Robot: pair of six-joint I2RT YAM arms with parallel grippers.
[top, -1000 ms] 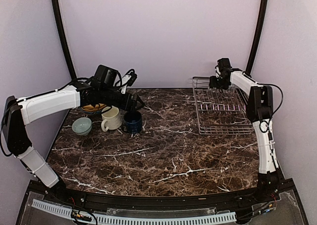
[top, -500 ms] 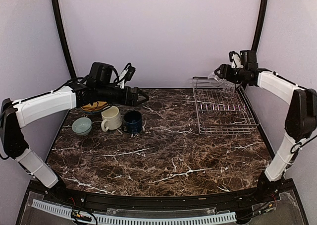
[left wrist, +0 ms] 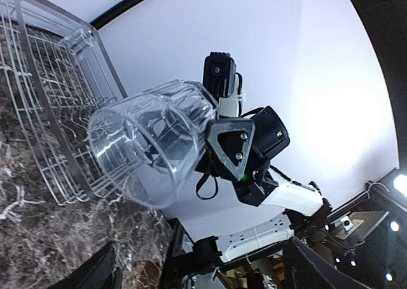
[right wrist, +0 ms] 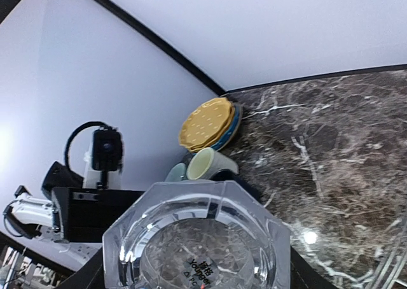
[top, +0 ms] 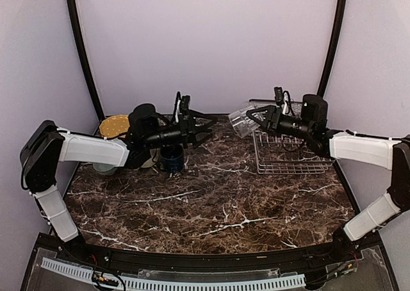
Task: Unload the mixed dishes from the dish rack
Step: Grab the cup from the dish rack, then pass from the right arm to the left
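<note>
Aloft, right tool point(top: 254, 117) around tumbler point(top: 239, 120); left tool point(top: 206, 129) apparently wide, empty.

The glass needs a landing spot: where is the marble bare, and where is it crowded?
Bare: the whole near half of the table, and the strip between the dark navy mug and the dish rack. Crowded: the far left corner, packed with the yellow plates, the cream mug and the navy one.
</note>
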